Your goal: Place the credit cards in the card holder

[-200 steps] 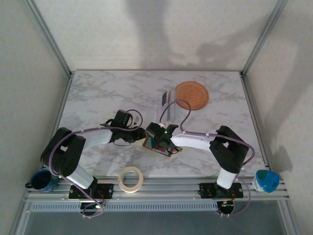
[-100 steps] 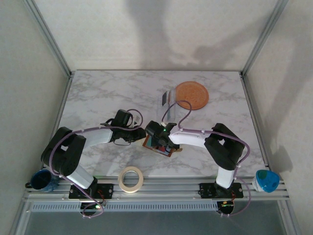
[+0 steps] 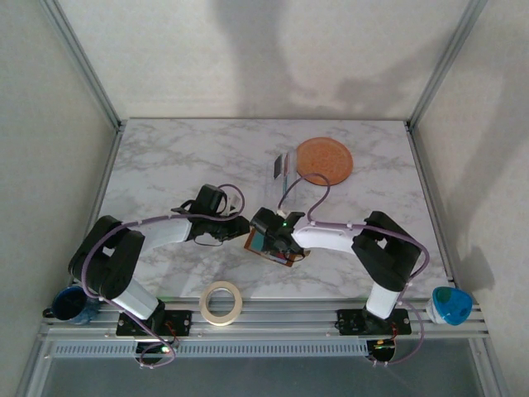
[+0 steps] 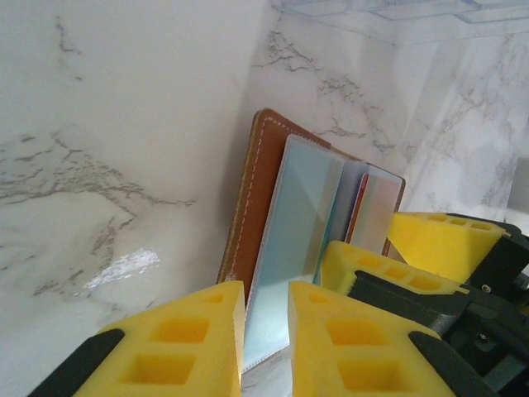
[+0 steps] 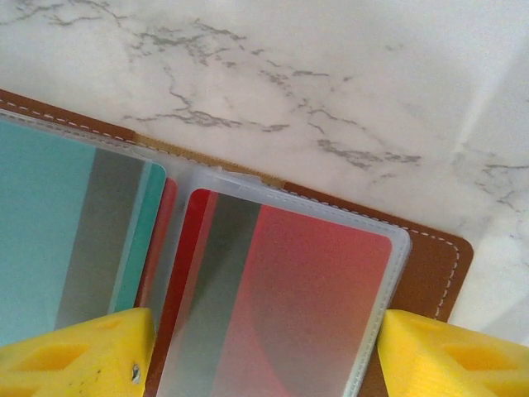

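The brown card holder (image 3: 270, 248) lies open near the table's front middle, both grippers meeting over it. In the left wrist view its leather cover (image 4: 248, 198) and a pale blue credit card (image 4: 297, 240) in a clear pocket run into the narrow gap of my left gripper (image 4: 266, 331), which is part shut just above that left flap. My right gripper (image 5: 264, 356) stands open, its fingertips (image 5: 74, 347) either side of a red card (image 5: 289, 306) in a clear pocket. A teal credit card (image 5: 41, 223) sits in the neighbouring pocket. The right fingers (image 4: 372, 269) crowd in beside my left ones.
A clear plastic sleeve (image 3: 283, 170) lies beyond the wallet, beside a round orange plate (image 3: 324, 160). A tape roll (image 3: 221, 302) sits on the front rail. A blue mug (image 3: 73, 304) and a blue-white cup (image 3: 450, 304) stand at the front corners.
The right gripper's jaws have narrowed over the wallet and its arm shifted slightly. The left jaws have closed in a little above the wallet's left flap.
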`<state>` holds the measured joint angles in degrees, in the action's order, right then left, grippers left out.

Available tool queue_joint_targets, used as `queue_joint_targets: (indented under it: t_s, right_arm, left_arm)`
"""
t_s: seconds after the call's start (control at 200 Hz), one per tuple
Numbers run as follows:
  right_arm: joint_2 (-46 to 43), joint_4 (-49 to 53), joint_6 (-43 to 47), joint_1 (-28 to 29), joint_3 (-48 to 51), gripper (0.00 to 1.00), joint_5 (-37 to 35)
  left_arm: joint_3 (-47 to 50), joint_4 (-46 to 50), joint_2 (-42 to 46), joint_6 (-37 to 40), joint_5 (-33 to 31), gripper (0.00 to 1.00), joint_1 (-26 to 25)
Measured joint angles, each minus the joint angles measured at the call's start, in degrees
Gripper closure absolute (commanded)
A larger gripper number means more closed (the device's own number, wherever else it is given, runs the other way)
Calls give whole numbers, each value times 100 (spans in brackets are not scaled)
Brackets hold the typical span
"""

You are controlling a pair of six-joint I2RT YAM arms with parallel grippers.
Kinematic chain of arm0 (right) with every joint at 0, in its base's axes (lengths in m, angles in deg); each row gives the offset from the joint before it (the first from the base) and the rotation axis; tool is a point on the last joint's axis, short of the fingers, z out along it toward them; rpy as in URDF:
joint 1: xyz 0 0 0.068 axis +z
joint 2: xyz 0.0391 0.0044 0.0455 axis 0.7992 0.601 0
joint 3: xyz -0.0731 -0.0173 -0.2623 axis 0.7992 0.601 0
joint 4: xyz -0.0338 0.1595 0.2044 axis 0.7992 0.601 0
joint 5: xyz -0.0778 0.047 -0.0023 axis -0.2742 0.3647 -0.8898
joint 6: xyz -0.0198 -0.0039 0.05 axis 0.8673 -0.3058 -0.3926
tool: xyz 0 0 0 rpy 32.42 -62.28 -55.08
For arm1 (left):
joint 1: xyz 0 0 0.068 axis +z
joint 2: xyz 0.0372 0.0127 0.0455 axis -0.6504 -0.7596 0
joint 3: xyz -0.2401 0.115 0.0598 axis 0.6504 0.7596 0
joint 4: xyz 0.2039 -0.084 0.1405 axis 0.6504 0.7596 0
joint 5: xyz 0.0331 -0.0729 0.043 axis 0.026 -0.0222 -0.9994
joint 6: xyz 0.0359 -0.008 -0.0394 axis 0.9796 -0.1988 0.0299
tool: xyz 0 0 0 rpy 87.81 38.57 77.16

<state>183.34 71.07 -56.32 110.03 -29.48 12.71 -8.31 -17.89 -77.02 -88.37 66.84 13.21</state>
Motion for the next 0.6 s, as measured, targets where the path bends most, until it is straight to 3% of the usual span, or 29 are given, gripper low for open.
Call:
queue_joint_targets:
  t_s: [0.1, 0.295, 0.601]
  right_arm:
    - [-114, -11, 37, 0, 107, 22, 2]
    - [-509, 13, 149, -61, 173, 16, 127]
    - [-1604, 33, 356, -531, 962, 19, 890]
  left_arm:
    - [-151, 52, -59, 35, -15, 66, -28]
    - [-310, 116, -260, 149, -42, 55, -98]
    - [-487, 291, -614, 269, -44, 50, -291]
